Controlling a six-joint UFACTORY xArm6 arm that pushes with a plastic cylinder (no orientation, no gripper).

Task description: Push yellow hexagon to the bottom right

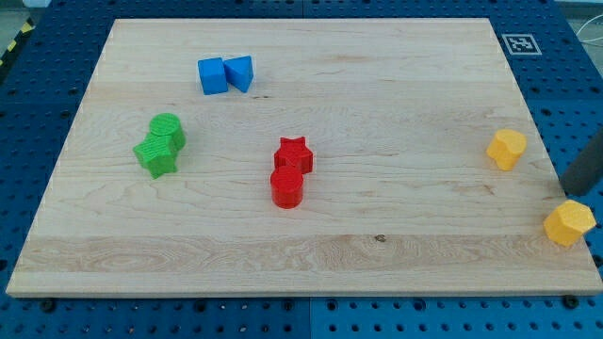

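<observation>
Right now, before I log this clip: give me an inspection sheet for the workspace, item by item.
Surface: wooden board, flat, on a blue perforated base.
Job's things: yellow hexagon at the board's right edge, near the bottom right; second yellow block apart, up and left of it.
Clutter: two blue blocks, two green blocks, red star touching red cylinder.
Tool: my tip just above the yellow hexagon, at the view's right edge.
Cables: a thin white one at the top right corner, beyond the base.
Surroundings: printed marker tag at the top right.
</observation>
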